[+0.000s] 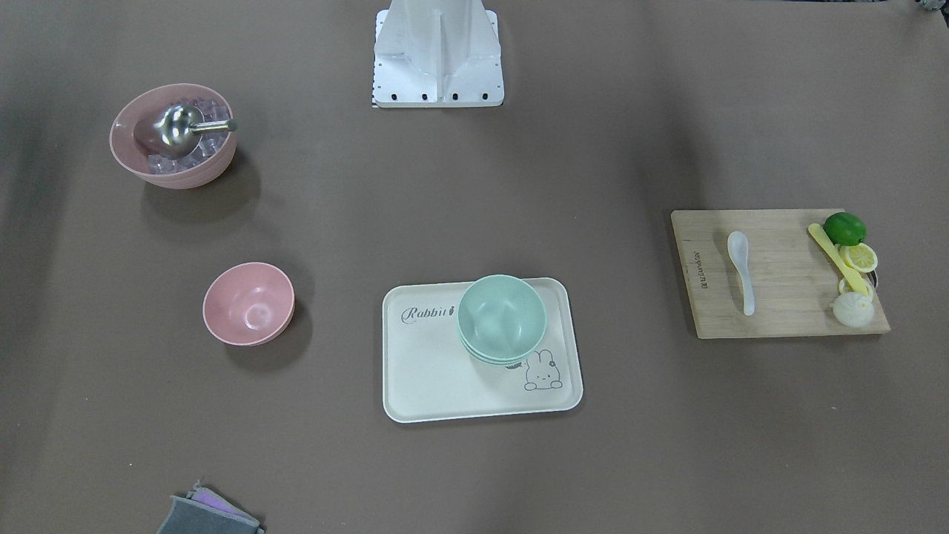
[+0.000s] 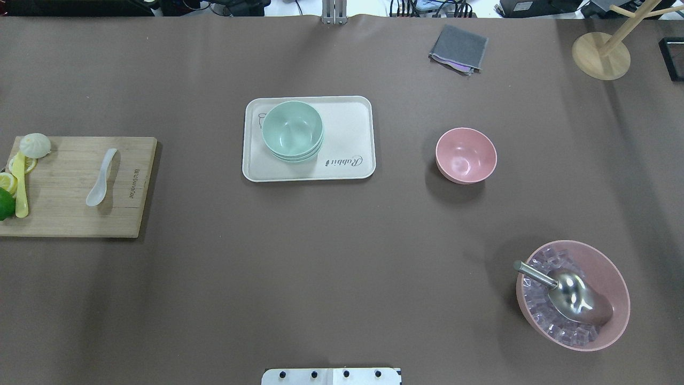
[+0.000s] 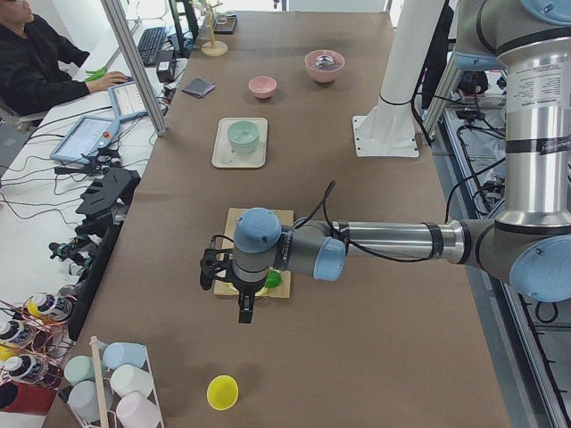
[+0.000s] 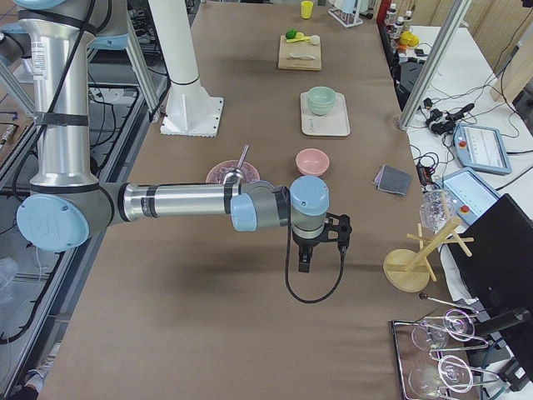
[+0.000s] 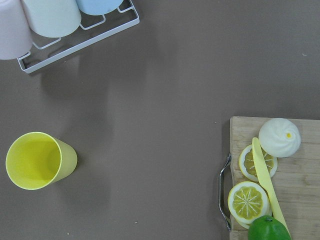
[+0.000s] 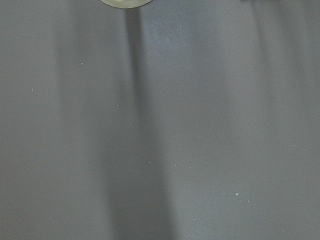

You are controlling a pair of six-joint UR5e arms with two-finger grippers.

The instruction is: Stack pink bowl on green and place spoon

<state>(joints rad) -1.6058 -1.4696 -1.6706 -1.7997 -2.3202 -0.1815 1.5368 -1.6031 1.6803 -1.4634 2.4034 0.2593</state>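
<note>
Pink bowl is sitting upright on the counter, well apart from the green bowls stacked on the tray. Spoon is lying on the board. Left end effector and right end effector are hanging above the counter; whether released or clenched, cannot tell.

The left arm and right arm are built from silver metal tubes with black end bands, joined by grey housings with round light-blue caps. The left gripper and right gripper are black. A black cable loops at each wrist. The white pedestal, at the middle of the bench's robot-side edge, has a base plate with a row of dark screws.
</note>
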